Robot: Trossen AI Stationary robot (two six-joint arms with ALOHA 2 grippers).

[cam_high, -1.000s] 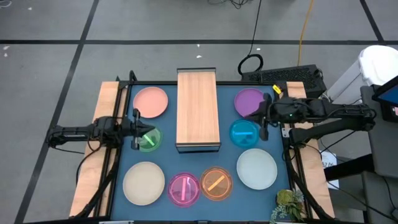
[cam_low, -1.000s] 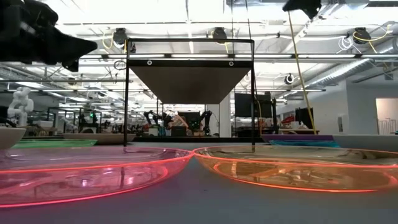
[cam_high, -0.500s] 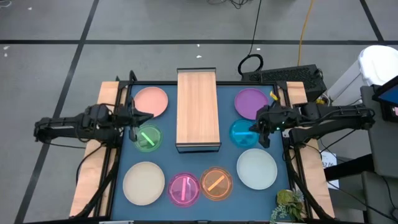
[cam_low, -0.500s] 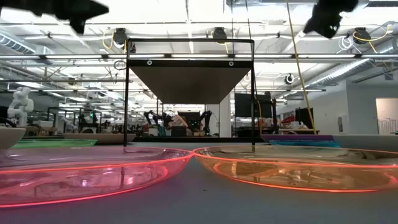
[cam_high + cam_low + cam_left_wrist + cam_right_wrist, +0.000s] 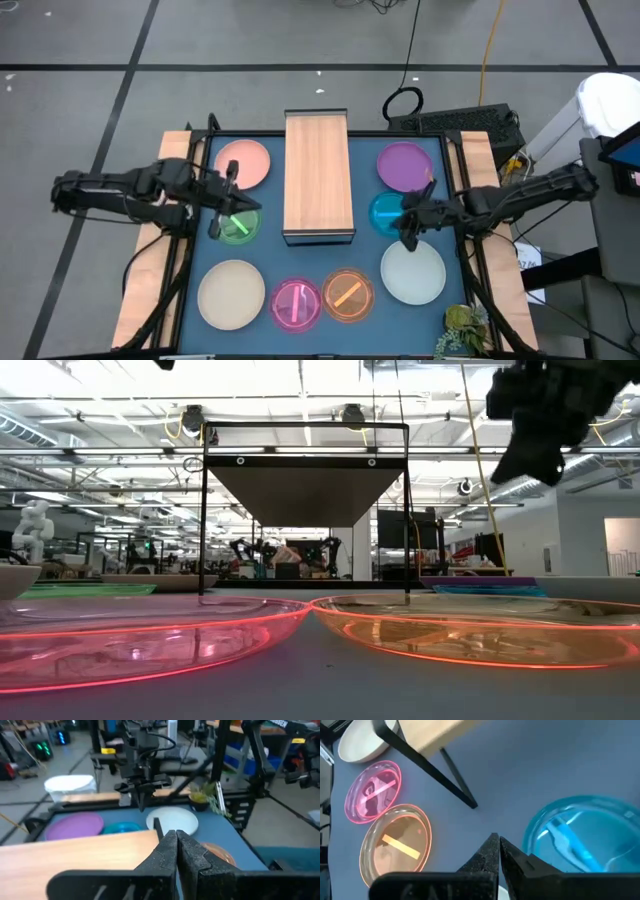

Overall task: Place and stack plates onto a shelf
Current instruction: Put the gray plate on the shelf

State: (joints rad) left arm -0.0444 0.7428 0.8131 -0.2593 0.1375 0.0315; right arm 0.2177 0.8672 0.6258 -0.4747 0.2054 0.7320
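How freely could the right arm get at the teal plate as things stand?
Probably freely: the right tool, shut, hangs just beside the teal plate, with a blue stick lying on the plate. It would have to open first.

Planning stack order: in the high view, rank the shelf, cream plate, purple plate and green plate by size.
1. shelf, clearly largest.
2. cream plate.
3. purple plate, close to the cream one, so that order is unsure.
4. green plate, smallest, partly covered by the left gripper.
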